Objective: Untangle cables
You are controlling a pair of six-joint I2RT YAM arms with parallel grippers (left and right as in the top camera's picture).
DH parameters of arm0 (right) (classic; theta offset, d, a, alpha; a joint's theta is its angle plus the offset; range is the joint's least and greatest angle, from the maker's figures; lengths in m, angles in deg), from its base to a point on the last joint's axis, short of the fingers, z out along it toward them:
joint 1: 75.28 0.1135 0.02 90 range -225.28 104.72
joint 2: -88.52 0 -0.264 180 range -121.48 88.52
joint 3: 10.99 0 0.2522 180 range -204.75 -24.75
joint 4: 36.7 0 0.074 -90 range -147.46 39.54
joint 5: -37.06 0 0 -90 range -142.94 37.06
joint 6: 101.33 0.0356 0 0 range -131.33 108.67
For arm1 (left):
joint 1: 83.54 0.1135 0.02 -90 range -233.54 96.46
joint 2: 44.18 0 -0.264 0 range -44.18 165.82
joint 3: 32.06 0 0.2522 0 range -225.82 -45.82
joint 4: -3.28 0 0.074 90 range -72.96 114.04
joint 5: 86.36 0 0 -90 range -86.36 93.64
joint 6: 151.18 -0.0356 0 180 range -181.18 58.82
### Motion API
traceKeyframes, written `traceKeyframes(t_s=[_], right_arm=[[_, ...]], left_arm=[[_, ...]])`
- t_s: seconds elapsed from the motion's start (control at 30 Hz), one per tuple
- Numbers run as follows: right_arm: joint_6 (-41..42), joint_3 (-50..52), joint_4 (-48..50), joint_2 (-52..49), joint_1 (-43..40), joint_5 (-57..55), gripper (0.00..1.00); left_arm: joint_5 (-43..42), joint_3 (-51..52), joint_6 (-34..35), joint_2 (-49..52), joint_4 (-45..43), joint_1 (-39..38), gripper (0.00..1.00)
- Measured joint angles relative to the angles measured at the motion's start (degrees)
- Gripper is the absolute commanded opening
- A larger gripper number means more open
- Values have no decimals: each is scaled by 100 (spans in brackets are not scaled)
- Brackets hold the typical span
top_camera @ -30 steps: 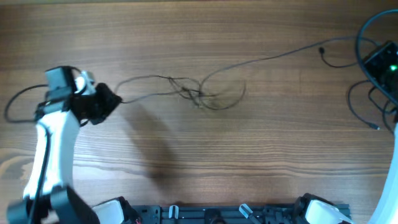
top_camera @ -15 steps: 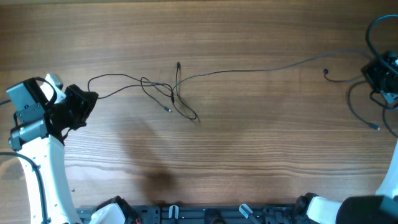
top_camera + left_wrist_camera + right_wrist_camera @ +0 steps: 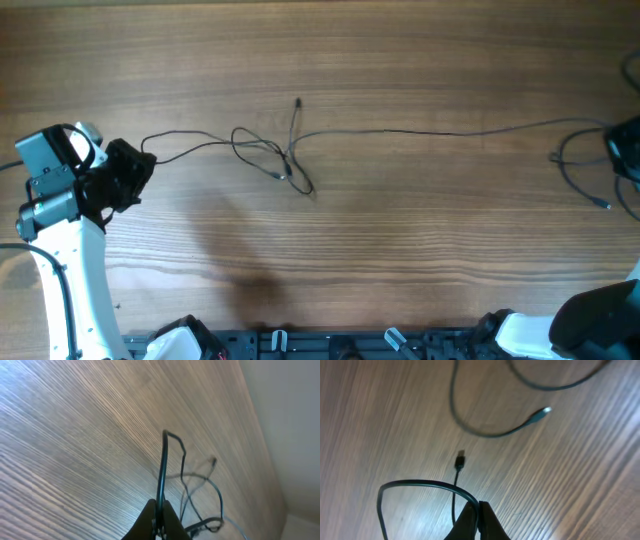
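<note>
I read both closed: left gripper [image 3: 159, 522] pinches a strand of the cables [image 3: 283, 158], right gripper [image 3: 478, 517] another. Cables run across the table [image 3: 350, 270] between them, tangled nearer the left gripper.

The overhead camera sat fixed above the bench [image 3: 400, 260] and looked straight down from far off, taking in nearly its whole width. My left wrist camera sat just behind my left fingers [image 3: 146, 522] and looked past their tips, slantwise along the wood, toward the knot of cables [image 3: 200, 485] that the overhead view showed left of centre. My right wrist camera, behind my right fingers [image 3: 466, 522], faced steeply down, well above the wood, onto loose strands that the overhead caught at its right edge.
</note>
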Motion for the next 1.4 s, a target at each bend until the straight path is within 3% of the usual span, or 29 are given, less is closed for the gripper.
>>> traceKeyframes(t_s=[0.13, 0.23, 0.33, 0.5, 0.93, 1.27, 1.4], right_arm=[[-44, 0, 39, 0, -118, 179, 4], [-511, 0, 352, -2, -9, 916, 5], [-1281, 0, 481, -2, 385, 1969, 4], [-2017, 0, 391, -2, 1351, 2664, 5], [-2323, 127, 310, -140, 3851, 1950, 10], [-2212, 262, 186, -837, 4153, 1585, 14], [-2131, 273, -46, -1014, 4157, 1591, 52]], left_arm=[[-76, 0, 61, 0, -2, -26, 4], [-190, 0, 68, 0, 7, -175, 4], [-260, 0, 70, -2, 61, -535, 4], [-267, 0, 57, 0, 79, -1333, 4], [859, 0, 20, 214, 754, -2876, 4], [1836, 11, 17, 553, 1545, -3056, 4], [2026, 11, 17, 555, 1532, -3056, 4]])
